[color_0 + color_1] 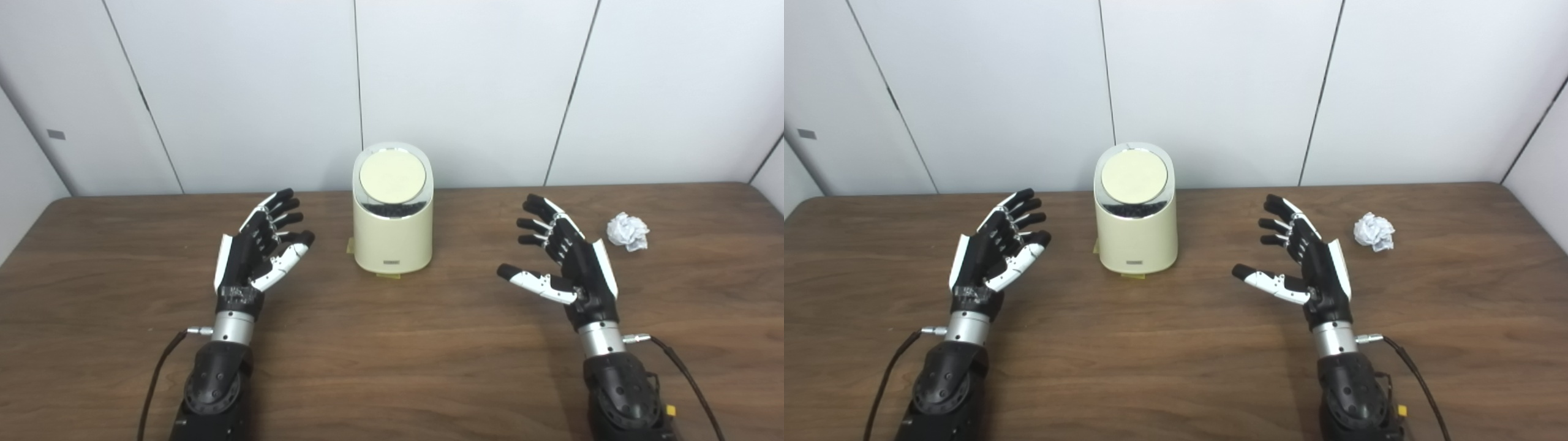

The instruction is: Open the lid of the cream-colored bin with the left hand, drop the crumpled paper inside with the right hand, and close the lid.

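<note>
Bin [392, 236] stands upright near the far edge of the table [392, 343], roughly midway between the two hands and a little beyond them. It is cream-colored with an oval body, and its round lid [392, 177] lies shut in a shiny, slanted top ring that tilts toward the cameras. Small bits of yellowish tape [388, 275] show on the wood at the bin's base, at its front and its left side. Paper [628, 231], a white crumpled ball, lies on the table well to the right of the bin, just beyond and to the right of the right hand [566, 260], not touching it. That hand hovers over the wood with its palm turned inward toward the bin, fingers spread and straight, thumb stretched out sideways, holding nothing. Left hand [260, 248] mirrors it on the other side of the bin, palm facing inward, fingers apart and extended, thumb angled up toward the fingertips, also empty. Neither hand touches the bin; each is a clear gap away from it. A thin black cable runs from each wrist down toward the bottom edge. Behind the table rises a plain white panelled wall [465, 86] with dark seams.
</note>
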Tool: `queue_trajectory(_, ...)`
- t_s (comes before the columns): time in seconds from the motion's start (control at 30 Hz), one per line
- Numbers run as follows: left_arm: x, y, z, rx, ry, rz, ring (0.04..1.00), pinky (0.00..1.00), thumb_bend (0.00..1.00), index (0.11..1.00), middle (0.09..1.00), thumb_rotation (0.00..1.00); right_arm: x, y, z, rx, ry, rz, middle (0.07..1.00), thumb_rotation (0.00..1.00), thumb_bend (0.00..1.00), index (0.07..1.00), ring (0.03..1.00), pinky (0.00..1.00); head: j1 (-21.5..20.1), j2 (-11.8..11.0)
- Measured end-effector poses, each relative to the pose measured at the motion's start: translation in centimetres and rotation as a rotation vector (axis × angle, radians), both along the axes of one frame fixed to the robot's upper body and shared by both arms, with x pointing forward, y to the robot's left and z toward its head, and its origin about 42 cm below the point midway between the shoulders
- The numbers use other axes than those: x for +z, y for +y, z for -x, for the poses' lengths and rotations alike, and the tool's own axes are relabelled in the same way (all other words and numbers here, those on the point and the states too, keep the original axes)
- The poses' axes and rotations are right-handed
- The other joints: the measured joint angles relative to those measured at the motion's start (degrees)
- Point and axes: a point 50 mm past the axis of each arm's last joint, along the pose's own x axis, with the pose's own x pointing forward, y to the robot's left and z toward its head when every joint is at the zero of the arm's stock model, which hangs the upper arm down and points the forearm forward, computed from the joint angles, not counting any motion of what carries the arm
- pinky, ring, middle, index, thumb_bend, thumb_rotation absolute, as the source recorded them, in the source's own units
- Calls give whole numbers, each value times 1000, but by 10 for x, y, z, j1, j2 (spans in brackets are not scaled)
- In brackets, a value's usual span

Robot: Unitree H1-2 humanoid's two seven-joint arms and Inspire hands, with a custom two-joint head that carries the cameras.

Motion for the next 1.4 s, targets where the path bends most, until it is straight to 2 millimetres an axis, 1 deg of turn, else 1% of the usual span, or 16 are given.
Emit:
queue_trajectory(0.2,0,0,0,-12,-3,-1,769,638,686,860,820,295,0,0,0,1,0,-3,840,224,778,836,771,675,0,0)
queue_trajectory(0.3,-1,0,0,-10,-2,-2,777,653,673,861,823,286,0,0,0,1,0,-6,842,235,786,838,775,677,0,0)
queue_trajectory(0.4,-1,0,-1,-9,-1,0,769,630,692,854,820,297,0,0,0,2,0,-9,840,227,784,837,772,680,2,-3)
queue_trajectory(0.53,-1,1,-1,-7,0,5,773,633,722,852,823,340,-1,0,0,2,-1,-8,842,234,783,835,766,675,7,-16)
queue_trajectory(0.57,-1,1,-2,-6,0,4,770,635,720,852,821,344,-1,0,0,2,-2,-8,842,226,777,836,765,672,7,-16)
queue_trajectory(0.6,-1,1,-2,-3,-1,2,770,640,719,855,821,347,-1,0,0,2,-4,-7,843,225,773,837,766,673,11,-24)
queue_trajectory(0.63,0,0,-2,0,-3,-2,768,639,716,857,819,348,-1,0,0,3,-8,-7,843,225,771,838,769,676,11,-24)
queue_trajectory(0.8,2,-1,-3,11,-23,-8,770,685,698,854,808,337,-1,0,0,6,-20,-7,844,203,760,836,773,687,18,-53)
queue_trajectory(0.9,2,-3,-2,8,-37,-12,769,698,704,855,810,343,-1,-1,0,9,-25,-11,855,198,759,844,778,690,18,-56)
queue_trajectory(1.0,3,-3,-3,12,-38,-13,764,699,717,852,807,368,-1,-1,0,13,-28,-12,857,197,764,849,780,698,18,-55)
queue_trajectory(1.13,5,-7,-3,53,-26,-28,808,732,737,886,829,379,-1,-1,-1,16,-31,-15,852,203,766,842,775,686,22,-54)
queue_trajectory(1.17,5,-10,-1,69,-17,-27,812,733,741,890,832,379,-1,-2,-1,17,-35,-15,850,204,767,842,775,685,22,-54)
queue_trajectory(1.27,5,-22,2,101,6,-39,836,781,785,903,844,412,0,-3,-3,20,-40,-10,852,199,759,839,769,680,22,-54)
queue_trajectory(1.33,5,-28,1,108,32,-50,872,865,797,906,851,405,0,-3,-4,21,-40,-10,852,206,762,838,770,683,22,-53)
queue_trajectory(1.4,7,-31,-2,107,49,-64,884,900,800,911,856,400,0,-3,-5,22,-40,-8,850,213,762,841,768,683,22,-53)
